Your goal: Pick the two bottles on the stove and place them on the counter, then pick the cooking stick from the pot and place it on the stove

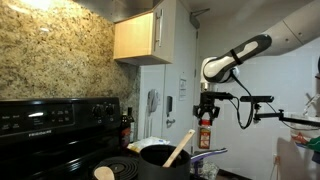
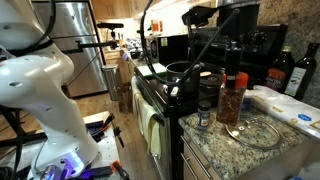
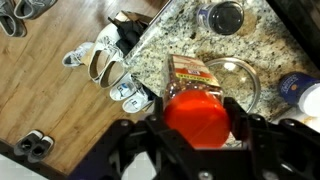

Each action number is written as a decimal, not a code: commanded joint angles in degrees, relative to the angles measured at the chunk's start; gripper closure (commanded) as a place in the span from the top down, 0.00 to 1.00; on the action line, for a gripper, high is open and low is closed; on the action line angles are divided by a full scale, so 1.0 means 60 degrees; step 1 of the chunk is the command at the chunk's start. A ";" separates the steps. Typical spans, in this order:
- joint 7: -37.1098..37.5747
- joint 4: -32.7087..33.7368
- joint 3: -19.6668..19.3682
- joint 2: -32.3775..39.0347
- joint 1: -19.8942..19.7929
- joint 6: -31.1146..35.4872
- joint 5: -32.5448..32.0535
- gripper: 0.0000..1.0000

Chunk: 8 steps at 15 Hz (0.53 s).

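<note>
red-capped bottle (image 3: 188, 74) | gripper (image 3: 197, 122) clamped around its cap | upright over granite counter (image 3: 170, 40), beside glass lid (image 3: 238, 88) | likely light, rigid, slippery; cap grip suits

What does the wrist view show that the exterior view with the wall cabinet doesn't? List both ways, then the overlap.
Wrist view only: shoes on the wooden floor, and a glass lid on the granite counter. Exterior view only: the stove, the pot with the cooking stick leaning in it, and the cabinet. Both: the gripper shut on the red-capped bottle.
</note>
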 commanded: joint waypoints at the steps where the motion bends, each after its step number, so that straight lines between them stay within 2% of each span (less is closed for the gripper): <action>1: -0.0315 -0.0082 -0.0049 0.0399 -0.0105 0.0429 0.0314 0.36; 8: -0.0078 -0.0522 -0.0155 0.0848 -0.0050 0.1197 0.0735 0.36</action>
